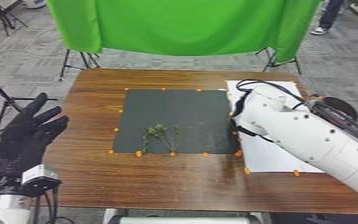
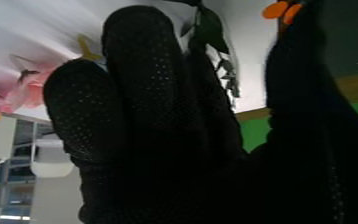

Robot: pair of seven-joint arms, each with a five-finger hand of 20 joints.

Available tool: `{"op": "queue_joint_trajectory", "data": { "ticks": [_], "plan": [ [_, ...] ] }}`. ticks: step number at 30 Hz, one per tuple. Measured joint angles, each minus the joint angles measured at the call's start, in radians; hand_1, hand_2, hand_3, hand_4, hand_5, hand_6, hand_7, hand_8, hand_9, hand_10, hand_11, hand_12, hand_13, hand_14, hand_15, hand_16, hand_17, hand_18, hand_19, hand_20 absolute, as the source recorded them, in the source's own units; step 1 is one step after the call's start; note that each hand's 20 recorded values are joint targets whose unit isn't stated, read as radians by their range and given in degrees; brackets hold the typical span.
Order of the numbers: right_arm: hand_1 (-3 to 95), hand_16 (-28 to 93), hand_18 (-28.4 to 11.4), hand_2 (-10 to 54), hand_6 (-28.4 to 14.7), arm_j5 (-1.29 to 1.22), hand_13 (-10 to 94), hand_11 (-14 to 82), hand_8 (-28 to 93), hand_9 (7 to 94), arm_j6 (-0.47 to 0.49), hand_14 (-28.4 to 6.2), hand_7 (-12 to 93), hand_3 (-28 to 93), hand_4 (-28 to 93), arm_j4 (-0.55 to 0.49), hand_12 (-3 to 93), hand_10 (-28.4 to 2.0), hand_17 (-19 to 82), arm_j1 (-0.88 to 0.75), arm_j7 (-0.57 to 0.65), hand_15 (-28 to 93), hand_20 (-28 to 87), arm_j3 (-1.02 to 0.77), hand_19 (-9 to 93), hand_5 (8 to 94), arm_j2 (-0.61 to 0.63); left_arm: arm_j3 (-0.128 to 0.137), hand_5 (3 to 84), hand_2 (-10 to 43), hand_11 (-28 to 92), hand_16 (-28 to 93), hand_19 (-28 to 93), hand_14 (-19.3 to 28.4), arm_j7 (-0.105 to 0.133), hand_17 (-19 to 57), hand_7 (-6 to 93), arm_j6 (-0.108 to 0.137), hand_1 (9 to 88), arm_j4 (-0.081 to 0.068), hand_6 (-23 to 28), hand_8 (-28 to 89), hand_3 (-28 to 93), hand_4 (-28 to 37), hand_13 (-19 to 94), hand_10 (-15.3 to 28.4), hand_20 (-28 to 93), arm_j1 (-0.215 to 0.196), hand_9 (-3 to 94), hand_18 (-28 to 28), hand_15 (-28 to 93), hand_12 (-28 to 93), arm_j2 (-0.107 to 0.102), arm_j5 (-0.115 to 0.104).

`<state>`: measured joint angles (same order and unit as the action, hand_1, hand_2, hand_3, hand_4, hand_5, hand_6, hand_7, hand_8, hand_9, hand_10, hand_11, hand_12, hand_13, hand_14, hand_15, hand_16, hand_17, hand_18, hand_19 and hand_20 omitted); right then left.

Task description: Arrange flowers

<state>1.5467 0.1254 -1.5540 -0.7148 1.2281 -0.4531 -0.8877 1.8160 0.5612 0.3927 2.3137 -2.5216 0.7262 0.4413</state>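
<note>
Green cloth [image 1: 175,25] is hung beyond a brown table [image 1: 95,185], on which a dark mat [image 1: 171,107] is edged by orange markers [image 1: 139,154]. A white sheet [image 1: 273,162] is partly blocked from sight by the white right arm [image 1: 291,125]. Green stems [image 1: 160,135] are laid on the mat, nearer the robot than the right hand [image 1: 239,106] and to its left. The right hand's fingers are held straight, the thumb apart. Near them is a leafy stem [image 2: 211,32], though contact cannot be confirmed; pink flowers [image 2: 24,95] are seen past the fingers, away from the thumb. The left hand [image 1: 29,137] is held with fingers spread.
</note>
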Motion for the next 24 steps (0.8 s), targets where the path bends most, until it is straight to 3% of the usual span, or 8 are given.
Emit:
{"op": "queue_joint_trajectory", "data": {
  "ticks": [3,8,24],
  "plan": [
    [54.2,14,-4.2,-6.1,-6.9,0.027,89,19.9,5,84.1,0.001,-7.3,17,66,-26,0.011,17.8,-13.3,71,0.008,0.001,47,-20,0.019,93,69.7,-0.002,-0.002,33.4,7.2,25,-12,51,27.2,0.001,-8.0,8.0,0.0,28.9,-0.002,7.6,-7,62,-21.4,21,18.7,2,0.004,30.2,27.3,55,11,-0.005,-0.002],
    [59.5,15,-4.1,-6.5,-4.3,0.084,91,18.3,8,91.1,-0.025,-5.7,17,66,-28,0.028,21.2,-10.2,71,0.02,0.002,45,-14,0.076,93,78.3,0.006,-0.003,33.3,7.2,26,-12,51,27.2,0.0,-8.2,8.3,-0.001,28.8,-0.003,7.6,-7,63,-21.4,20,18.8,2,0.009,29.9,27.3,55,12,-0.006,-0.002],
    [61.5,17,-5.0,-8.5,-4.3,0.211,94,26.7,11,93.7,-0.221,-4.6,17,69,-28,0.025,17.7,-10.7,72,0.042,-0.027,47,-3,0.221,93,84.5,0.065,-0.003,33.3,7.3,26,-12,51,27.2,-0.004,-8.2,8.4,-0.006,28.7,-0.004,7.6,-7,63,-21.3,20,18.7,2,0.008,29.9,27.3,55,11,0.004,0.001]
  ]
}}
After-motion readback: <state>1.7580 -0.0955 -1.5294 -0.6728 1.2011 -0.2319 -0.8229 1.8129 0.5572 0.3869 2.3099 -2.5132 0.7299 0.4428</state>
